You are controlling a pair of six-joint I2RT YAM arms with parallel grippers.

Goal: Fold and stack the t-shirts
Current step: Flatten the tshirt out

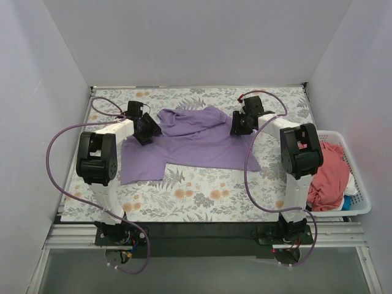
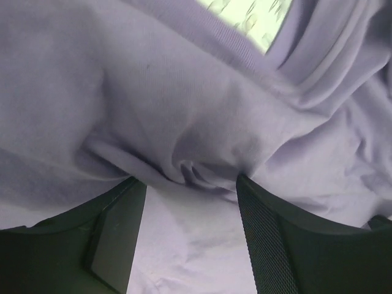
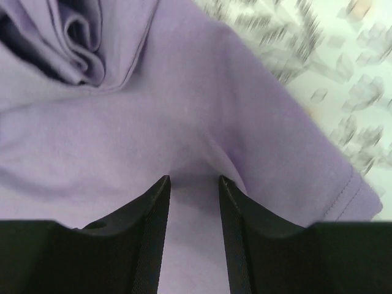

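The lavender t-shirt lies partly spread and rumpled on the floral table, its upper part bunched. My left gripper is down on its left edge. In the left wrist view the gripper has its jaws apart, with folds of lavender cloth gathered between the tips. My right gripper is down on the shirt's right shoulder. In the right wrist view it has its jaws somewhat apart with cloth between them, next to a sleeve hem. The coral-pink t-shirt lies heaped in the basket.
A white slatted basket stands off the table's right edge, with bits of white and blue cloth beside the coral shirt. White walls close in the table on three sides. Purple cables loop beside both arms.
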